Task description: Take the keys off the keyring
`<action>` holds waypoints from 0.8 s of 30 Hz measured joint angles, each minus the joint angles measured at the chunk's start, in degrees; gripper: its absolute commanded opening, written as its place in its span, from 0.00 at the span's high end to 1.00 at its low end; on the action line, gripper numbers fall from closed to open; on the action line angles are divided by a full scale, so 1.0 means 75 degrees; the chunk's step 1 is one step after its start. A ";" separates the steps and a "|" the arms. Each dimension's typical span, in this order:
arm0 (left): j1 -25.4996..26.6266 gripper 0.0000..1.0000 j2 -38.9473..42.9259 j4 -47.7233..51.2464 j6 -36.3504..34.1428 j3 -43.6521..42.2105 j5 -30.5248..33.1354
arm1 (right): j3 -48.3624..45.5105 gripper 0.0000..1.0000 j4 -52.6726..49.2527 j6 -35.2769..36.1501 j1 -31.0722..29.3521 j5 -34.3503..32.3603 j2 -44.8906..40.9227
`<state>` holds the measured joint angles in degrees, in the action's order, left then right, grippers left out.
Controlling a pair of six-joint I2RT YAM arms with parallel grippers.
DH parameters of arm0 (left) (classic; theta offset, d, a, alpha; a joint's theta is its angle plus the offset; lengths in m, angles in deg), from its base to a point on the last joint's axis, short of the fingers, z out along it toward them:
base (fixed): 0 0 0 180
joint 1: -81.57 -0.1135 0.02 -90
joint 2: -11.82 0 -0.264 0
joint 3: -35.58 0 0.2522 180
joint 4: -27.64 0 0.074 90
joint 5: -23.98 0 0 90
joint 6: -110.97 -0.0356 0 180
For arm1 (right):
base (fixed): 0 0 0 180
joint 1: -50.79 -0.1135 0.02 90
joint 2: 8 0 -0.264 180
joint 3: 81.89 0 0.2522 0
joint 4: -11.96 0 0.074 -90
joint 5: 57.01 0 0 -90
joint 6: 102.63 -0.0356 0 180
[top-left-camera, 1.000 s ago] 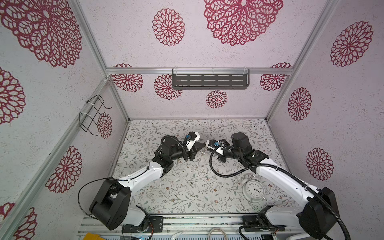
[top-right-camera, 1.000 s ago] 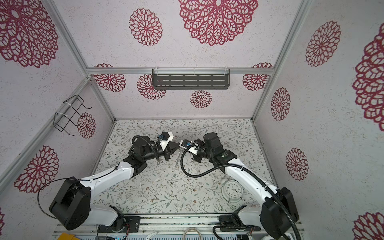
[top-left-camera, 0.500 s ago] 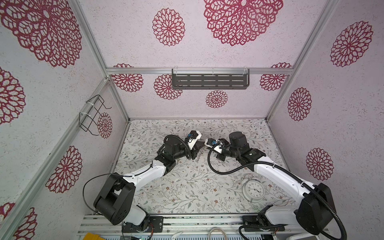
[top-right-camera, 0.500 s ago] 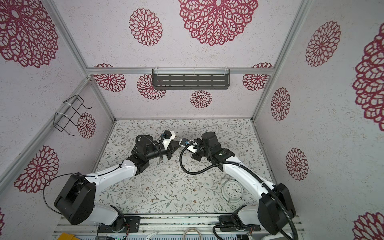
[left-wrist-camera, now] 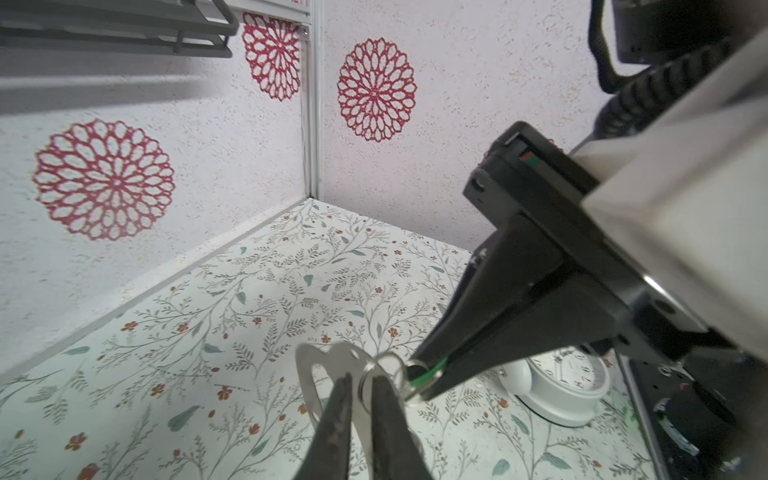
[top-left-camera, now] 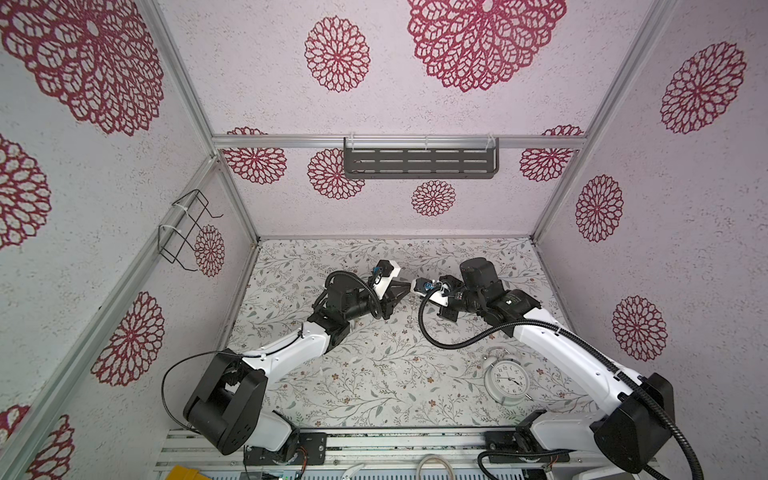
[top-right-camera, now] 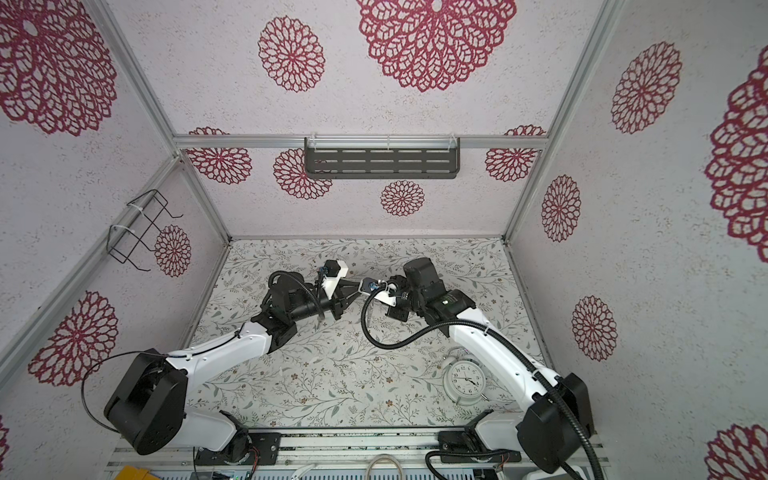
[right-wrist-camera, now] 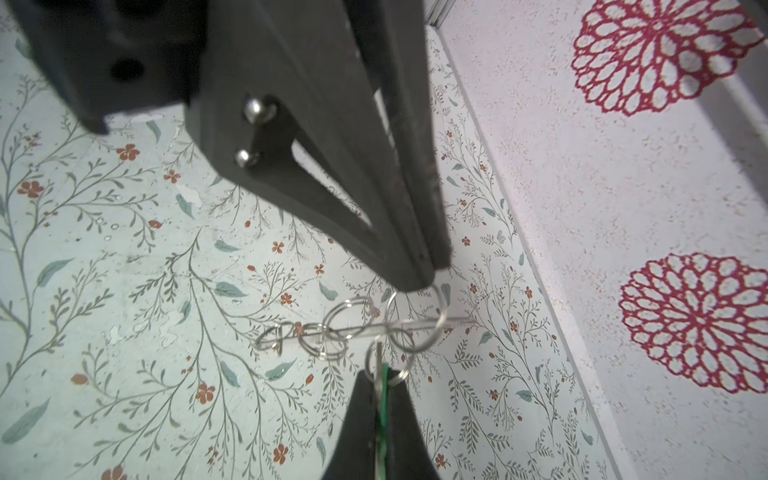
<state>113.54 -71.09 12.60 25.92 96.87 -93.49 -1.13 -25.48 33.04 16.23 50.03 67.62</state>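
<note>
Barely anything has shifted: left fingers (left-wrist-camera: 336, 415) and right fingers (right-wrist-camera: 359, 419) still meet well behind the alarm clock (top-left-camera: 506, 380). The left are opening, letting go of a split ring (left-wrist-camera: 362, 384) on the keyring (left-wrist-camera: 305, 382); the right clamp the green-tagged key (right-wrist-camera: 384, 386).

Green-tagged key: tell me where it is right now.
The green-tagged key is pinched in the right gripper, in the air over the table's middle between the two arms, right beside the keyring at the left gripper.
</note>
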 measured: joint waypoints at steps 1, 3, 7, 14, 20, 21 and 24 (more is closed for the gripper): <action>-0.0064 0.72 0.0070 -0.0003 -0.0003 -0.0064 0.0044 | 0.0122 1.00 -0.0236 0.0152 0.0000 -0.0017 0.0061; -0.0140 0.68 0.0230 0.0015 -0.0009 -0.0195 0.0137 | 0.0393 1.00 -0.0662 0.0417 -0.0003 -0.0047 0.0230; -0.0213 0.67 0.0618 0.0353 -0.0207 -0.0332 0.0201 | 0.0758 1.00 -0.1306 0.0912 0.0000 -0.0058 0.0545; -0.0216 0.66 0.1043 0.1335 -0.0933 -0.0326 0.0376 | 0.0895 1.00 -0.1778 0.1189 0.0009 -0.0061 0.0676; -0.0312 0.64 0.0784 0.1891 -0.1180 -0.0309 0.0557 | 0.0493 1.00 -0.1411 0.0921 0.0195 -0.0067 0.0638; -0.0329 0.64 0.0705 0.1955 -0.1204 -0.0289 0.0603 | 0.0341 1.00 -0.1288 0.0831 0.0256 -0.0058 0.0609; -0.0385 0.64 0.0318 0.2235 -0.1247 -0.0111 0.0764 | -0.0411 1.00 -0.0793 0.0431 0.0586 -0.0050 0.0402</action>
<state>110.65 -68.71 29.37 16.57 96.04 -87.76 -4.21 -31.43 36.28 20.62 49.66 70.63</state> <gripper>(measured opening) 0.356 0.065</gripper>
